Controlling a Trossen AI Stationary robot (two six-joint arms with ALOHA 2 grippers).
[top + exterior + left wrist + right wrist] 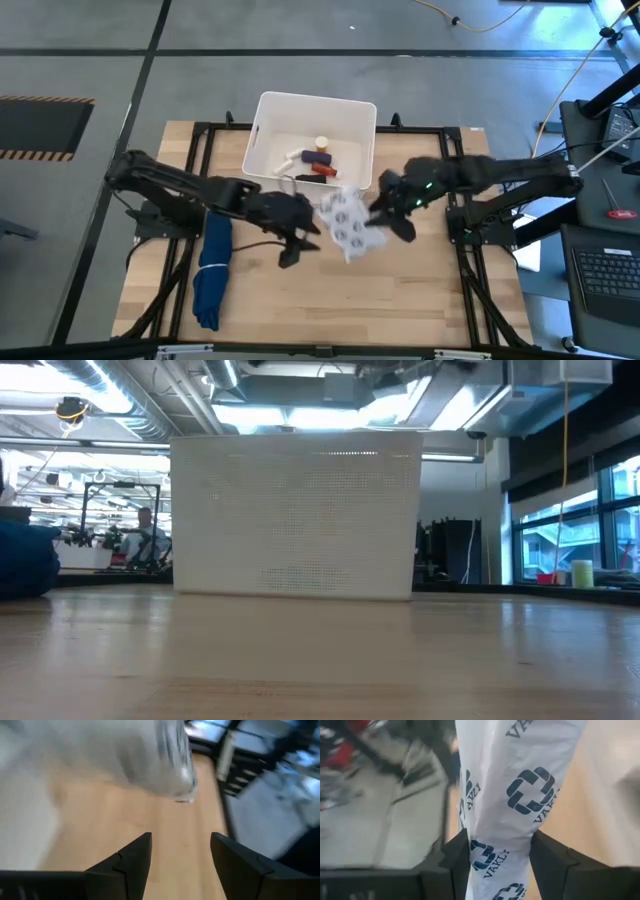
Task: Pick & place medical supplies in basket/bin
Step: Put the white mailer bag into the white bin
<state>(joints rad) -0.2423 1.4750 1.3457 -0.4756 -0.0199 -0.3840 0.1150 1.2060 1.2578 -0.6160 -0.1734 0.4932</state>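
High view: the right end effector [388, 212] is clamped on a white crinkly printed packet [347, 222], lifted just in front of the white rectangular plastic tub [262, 130]; left end effector [296, 240] hangs open beside it; carry step, I reckon; next, over the rim and release.

In the right wrist view, the white printed pack [515, 805] clamped between the fingers [457, 852] runs off the picture above and below them. Ahead of the left fingers [135, 857], a pale blurred mass [150, 755] cannot be identified. In the low view, both arms are out of frame.
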